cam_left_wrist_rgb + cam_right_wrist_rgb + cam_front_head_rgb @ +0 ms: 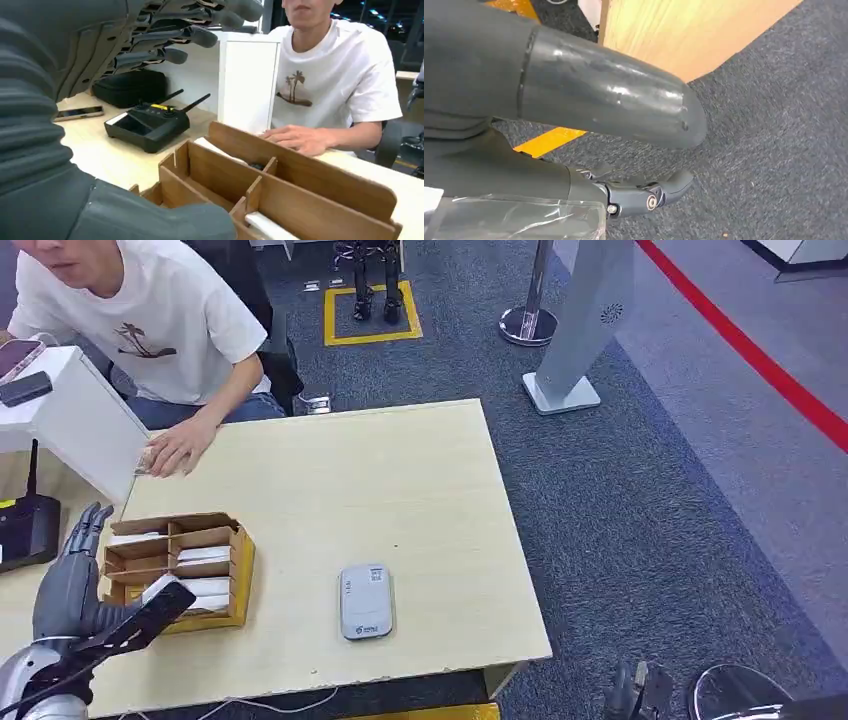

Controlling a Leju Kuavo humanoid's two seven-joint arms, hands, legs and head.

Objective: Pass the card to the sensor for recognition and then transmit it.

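Head view: left hand spread beside card box; holding nothing.

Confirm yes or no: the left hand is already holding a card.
No: in the head view the left hand hovers beside the wooden card box with its fingers spread and nothing between them.

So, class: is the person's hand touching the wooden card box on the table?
Apart. The head view shows the person's hand resting flat on the table, with a bare strip of tabletop between it and the wooden card box.
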